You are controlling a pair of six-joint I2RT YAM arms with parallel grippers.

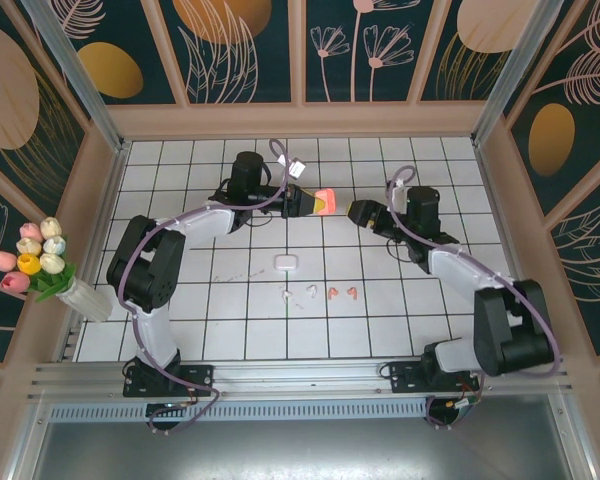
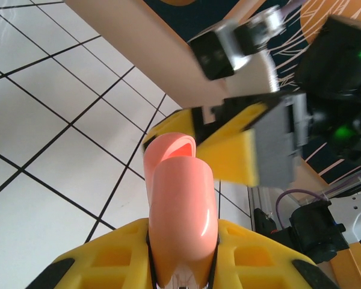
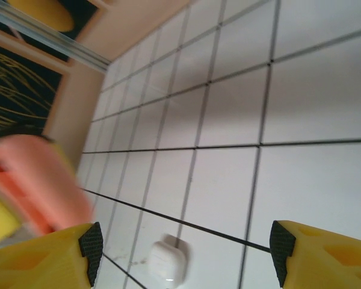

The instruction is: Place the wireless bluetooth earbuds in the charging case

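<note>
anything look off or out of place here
Nothing is spilled or broken. One oddity: the pink case is off the table, pinched in the left gripper in mid-air, while the white case and four earbuds lie loose below.

Your left arm and right arm share one build: white link shells between chunky black joint housings, each on a black base. A lilac cable loops along each arm up to the wrist. Your left gripper has yellow plastic jaws with moulded rectangular pockets and black tips. The right gripper matches, yellow with black ribbed pads. A green light glows on its black wrist housing.
</note>
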